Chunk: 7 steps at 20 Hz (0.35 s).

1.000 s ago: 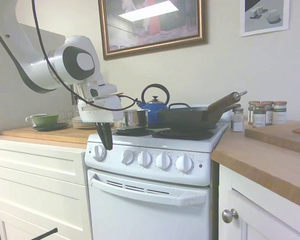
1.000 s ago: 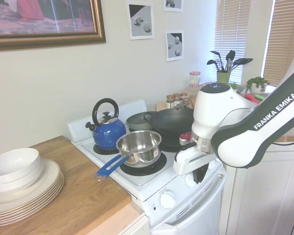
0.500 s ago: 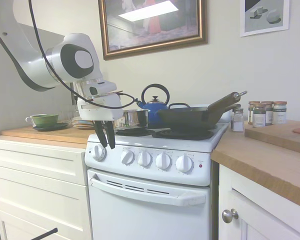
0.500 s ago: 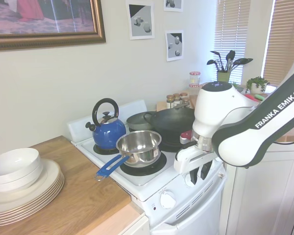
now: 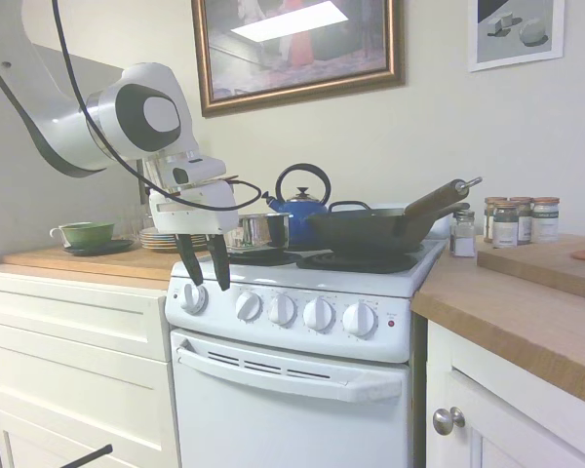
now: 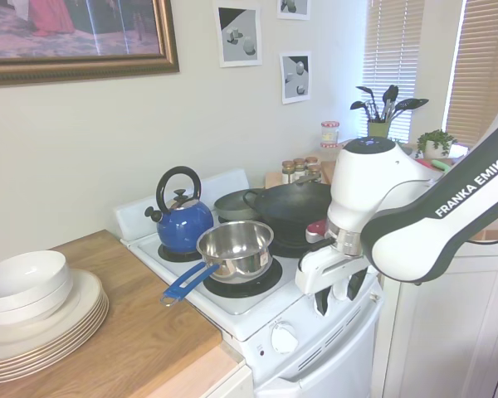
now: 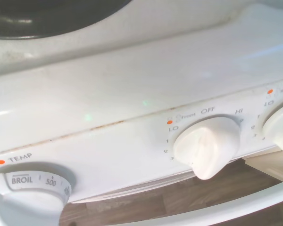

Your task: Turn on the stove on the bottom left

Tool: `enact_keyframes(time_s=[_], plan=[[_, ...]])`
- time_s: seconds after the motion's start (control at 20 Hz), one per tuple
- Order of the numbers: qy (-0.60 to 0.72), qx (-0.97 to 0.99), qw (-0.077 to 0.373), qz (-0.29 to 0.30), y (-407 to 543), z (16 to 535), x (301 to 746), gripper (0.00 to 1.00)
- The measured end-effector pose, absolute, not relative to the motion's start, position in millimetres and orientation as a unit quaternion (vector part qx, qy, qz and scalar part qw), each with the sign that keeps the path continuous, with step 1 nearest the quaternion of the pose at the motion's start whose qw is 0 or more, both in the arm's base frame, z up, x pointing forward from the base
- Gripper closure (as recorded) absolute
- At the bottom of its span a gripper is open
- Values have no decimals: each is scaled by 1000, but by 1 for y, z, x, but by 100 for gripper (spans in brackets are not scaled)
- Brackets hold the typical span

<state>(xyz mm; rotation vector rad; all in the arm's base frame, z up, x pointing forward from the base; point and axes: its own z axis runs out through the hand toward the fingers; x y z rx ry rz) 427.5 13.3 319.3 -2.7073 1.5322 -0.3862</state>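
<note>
The white stove (image 5: 302, 380) has five round knobs in a row on its front panel and a small red light (image 5: 391, 323) at the right end. My gripper (image 5: 211, 283) hangs open just in front of the panel's left end, between the leftmost knob (image 5: 193, 297) and the second knob (image 5: 249, 306), with nothing between its fingers. From the other side the gripper (image 6: 336, 298) stands beyond the nearest knob (image 6: 284, 337). In the wrist view a knob marked Front, OFF, HI, LO (image 7: 206, 147) sits right of centre, its grip bar tilted, beside the TEMP knob (image 7: 28, 202).
A steel pan with a blue handle (image 6: 232, 249) sits on the front left burner, with a blue kettle (image 5: 302, 207) behind it and a black wok (image 5: 370, 229) on the right. Stacked plates (image 6: 33, 319) lie on the wooden counter at the left. Spice jars (image 5: 517, 220) stand at the right.
The fingers were together close to the leftmost knob; they have spread apart, and the gripper has stayed in place.
</note>
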Motion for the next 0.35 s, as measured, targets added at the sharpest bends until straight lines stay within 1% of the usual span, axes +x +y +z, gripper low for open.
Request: enact_keyframes(time_s=[0.35], plan=[[491,-862,3,-125,12,321,428,0]])
